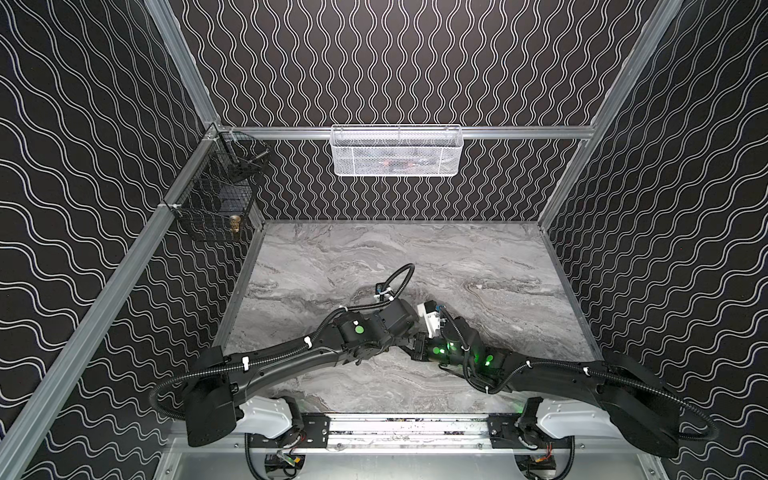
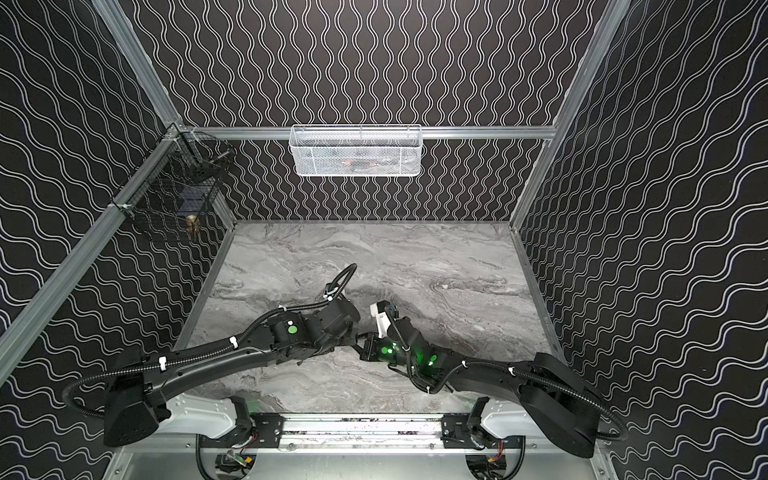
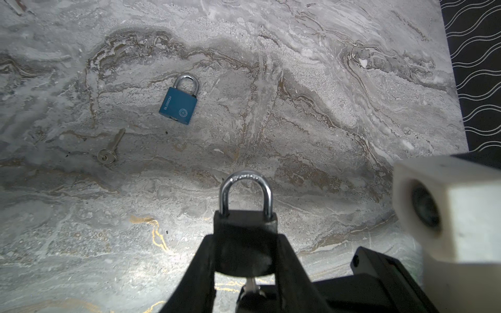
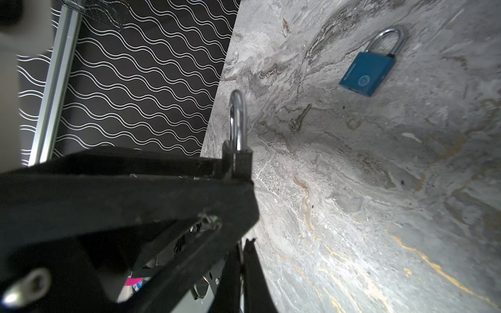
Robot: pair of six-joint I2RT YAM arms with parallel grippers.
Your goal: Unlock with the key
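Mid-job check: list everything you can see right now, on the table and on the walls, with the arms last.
Black padlock with silver shackle: one, black, clamped in the left gripper.
Inserted silver key: one, silver, at that padlock's underside, pinched by the right gripper.
Blue padlock with silver shackle: one, blue, flat on the table.
Loose silver key: one, silver, flat on the table near the blue padlock, not touching it.
White mesh basket: one, white, on the back rail.
Black wire basket: one, black, on the left rail.
Brass-coloured item: one, inside the black basket; unidentifiable.
Grey marble table: one.
Left gripper: one, black, shut on the black padlock.
Right gripper: one, black, shut on the inserted key.
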